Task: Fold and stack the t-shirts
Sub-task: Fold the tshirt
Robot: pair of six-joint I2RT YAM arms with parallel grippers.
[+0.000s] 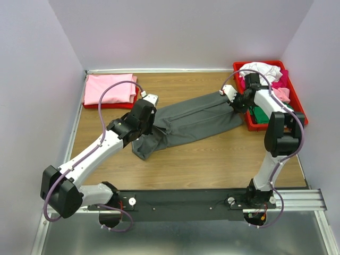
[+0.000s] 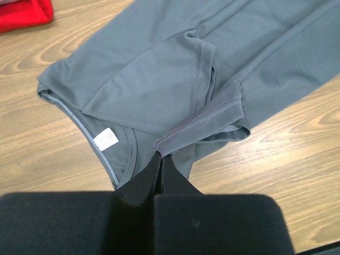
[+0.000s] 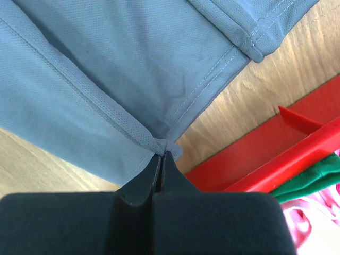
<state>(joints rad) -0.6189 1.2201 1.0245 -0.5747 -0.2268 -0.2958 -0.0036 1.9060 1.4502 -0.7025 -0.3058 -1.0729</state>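
Note:
A large dark grey t-shirt [image 1: 191,123] lies stretched across the table from near left to far right, folded lengthwise. My left gripper [image 1: 142,114] is shut on a hemmed edge [image 2: 199,129] of it beside the collar, where a small white neck label [image 2: 105,138] shows. My right gripper [image 1: 232,98] is shut on a pinched hem corner [image 3: 166,145] at the shirt's far right end, next to the red tray. A folded pink t-shirt [image 1: 110,88] lies at the far left. White [image 1: 260,69], pink and green [image 3: 313,180] shirts sit heaped in the right tray.
A red tray [image 1: 297,109] stands at the far right, its rim [image 3: 255,159] close under my right gripper. A folded red t-shirt lies under the pink shirt and shows in the left wrist view [image 2: 24,13]. Purple walls close in the table.

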